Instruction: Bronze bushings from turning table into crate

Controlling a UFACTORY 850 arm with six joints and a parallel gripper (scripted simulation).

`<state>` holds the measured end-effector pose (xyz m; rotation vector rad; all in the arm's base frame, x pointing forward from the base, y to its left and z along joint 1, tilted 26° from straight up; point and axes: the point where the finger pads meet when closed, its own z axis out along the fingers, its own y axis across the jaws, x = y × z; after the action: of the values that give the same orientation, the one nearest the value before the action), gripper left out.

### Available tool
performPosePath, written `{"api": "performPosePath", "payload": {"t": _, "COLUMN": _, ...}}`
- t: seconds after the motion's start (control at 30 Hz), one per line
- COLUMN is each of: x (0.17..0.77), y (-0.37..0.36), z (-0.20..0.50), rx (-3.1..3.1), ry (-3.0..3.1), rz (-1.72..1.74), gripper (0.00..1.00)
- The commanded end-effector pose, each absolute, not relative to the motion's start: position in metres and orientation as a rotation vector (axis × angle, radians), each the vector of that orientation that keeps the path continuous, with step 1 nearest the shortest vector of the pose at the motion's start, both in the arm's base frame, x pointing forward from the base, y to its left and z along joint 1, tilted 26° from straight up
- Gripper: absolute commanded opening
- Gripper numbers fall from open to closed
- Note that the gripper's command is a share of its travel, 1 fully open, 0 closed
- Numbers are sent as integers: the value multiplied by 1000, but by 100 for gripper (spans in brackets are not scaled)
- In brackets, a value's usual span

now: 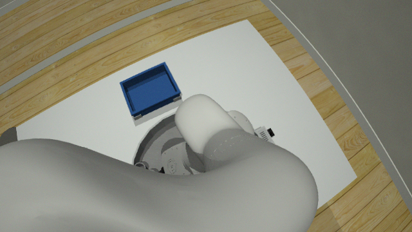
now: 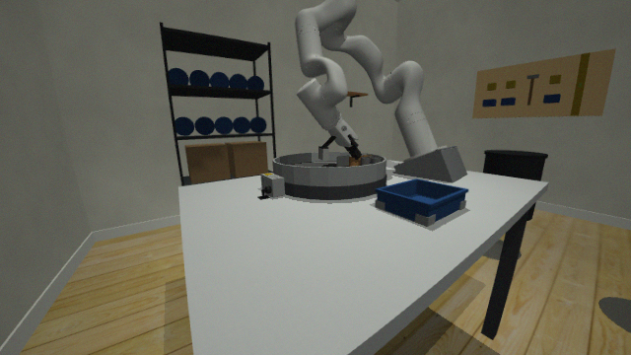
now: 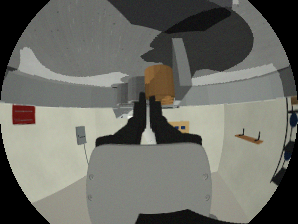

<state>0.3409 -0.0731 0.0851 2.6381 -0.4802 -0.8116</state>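
The round grey turning table point(image 2: 329, 175) stands mid-table; it also shows in the top view point(image 1: 161, 146), mostly hidden under my arm. My gripper point(image 2: 353, 149) reaches down inside its rim. In the wrist view the fingers stand almost together, shut on the near edge of a bronze bushing point(image 3: 158, 83). That bushing point(image 2: 356, 160) sits low at the table's surface. A grey steel bushing point(image 3: 127, 91) is just left of it. Another ring-shaped steel piece point(image 1: 140, 165) shows at the table's left rim. The blue crate point(image 2: 421, 198) point(image 1: 150, 89) is empty, next to the turning table.
A small grey control box point(image 2: 272, 185) sits by the turning table's left side. The arm's base point(image 2: 434, 165) stands behind the crate. A black bin point(image 2: 515, 163) is beyond the table's far edge, and a shelf rack point(image 2: 219, 106) stands at the back wall.
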Motion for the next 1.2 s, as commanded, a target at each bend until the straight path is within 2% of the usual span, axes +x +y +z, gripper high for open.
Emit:
{"api": "performPosePath", "payload": {"t": 0.0, "x": 341, "y": -73, "z": 86, "rx": 2638, "ry": -479, "rz": -811, "gripper": 0}}
{"api": "performPosePath", "payload": {"t": 0.57, "x": 341, "y": -69, "z": 94, "rx": 2637, "ry": -479, "rz": -811, "gripper": 0}}
{"api": "performPosePath", "payload": {"t": 1.17, "x": 338, "y": -42, "z": 150, "rx": 2637, "ry": -479, "rz": -811, "gripper": 0}}
